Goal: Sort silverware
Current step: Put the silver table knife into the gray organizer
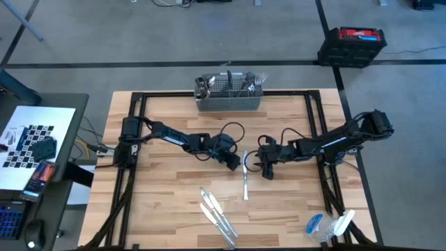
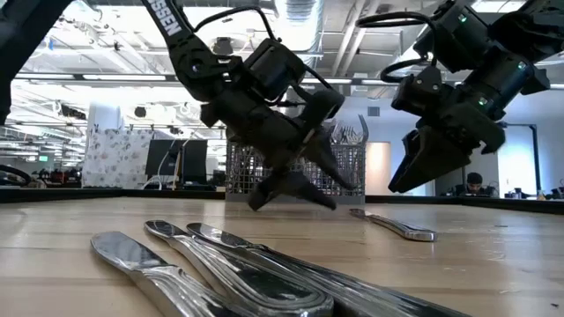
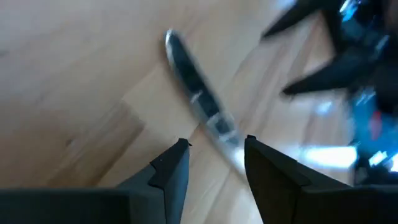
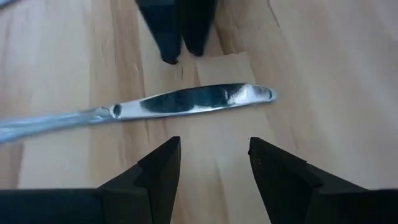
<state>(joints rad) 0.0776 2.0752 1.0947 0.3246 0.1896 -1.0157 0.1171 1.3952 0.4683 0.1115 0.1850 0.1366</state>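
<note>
One table knife (image 1: 245,183) lies alone mid-desk. Three more table knives (image 1: 217,215) lie grouped near the front edge. One wire-mesh basket (image 1: 228,102) stands at the back, holding more forks and spoons than I can count. Two arms reach in. One clear plastic bag (image 1: 327,226) sits at the front corner.

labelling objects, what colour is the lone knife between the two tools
Shiny silver metal table knife, clearest in the right wrist view.

Overhead, table-level, two close wrist views; shared knife (image 1: 245,183).
</note>
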